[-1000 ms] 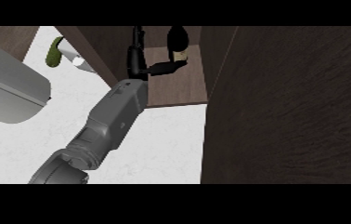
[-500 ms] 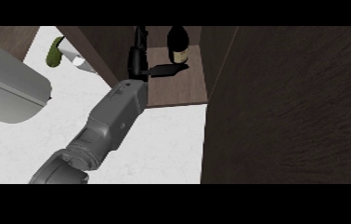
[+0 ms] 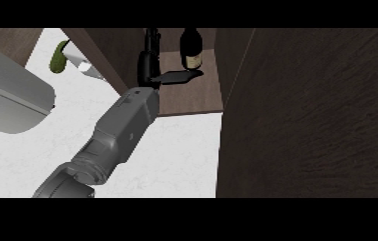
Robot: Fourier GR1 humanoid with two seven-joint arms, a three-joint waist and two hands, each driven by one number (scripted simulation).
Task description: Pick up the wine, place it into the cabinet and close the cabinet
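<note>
The wine bottle [image 3: 192, 49], dark with a pale label, stands upright on the brown floor of the open cabinet [image 3: 193, 96]. My left hand [image 3: 150, 65] is inside the cabinet just left of the bottle. Its fingers point straight up and its thumb [image 3: 177, 77] sticks out towards the bottle's base. The hand is open, with a narrow gap between fingers and bottle. The grey forearm [image 3: 122, 127] runs down to the lower left. My right hand is not in view.
The open cabinet door [image 3: 303, 110], a large dark wood panel, fills the right side. A green object [image 3: 57, 57] and a white one [image 3: 87, 69] lie at the back left. A grey rounded appliance [image 3: 18, 102] sits at the left edge on the white counter [image 3: 173, 155].
The fingers still point straight up and have hardly moved. The bottle stays standing in the cabinet and the forearm has barely moved.
</note>
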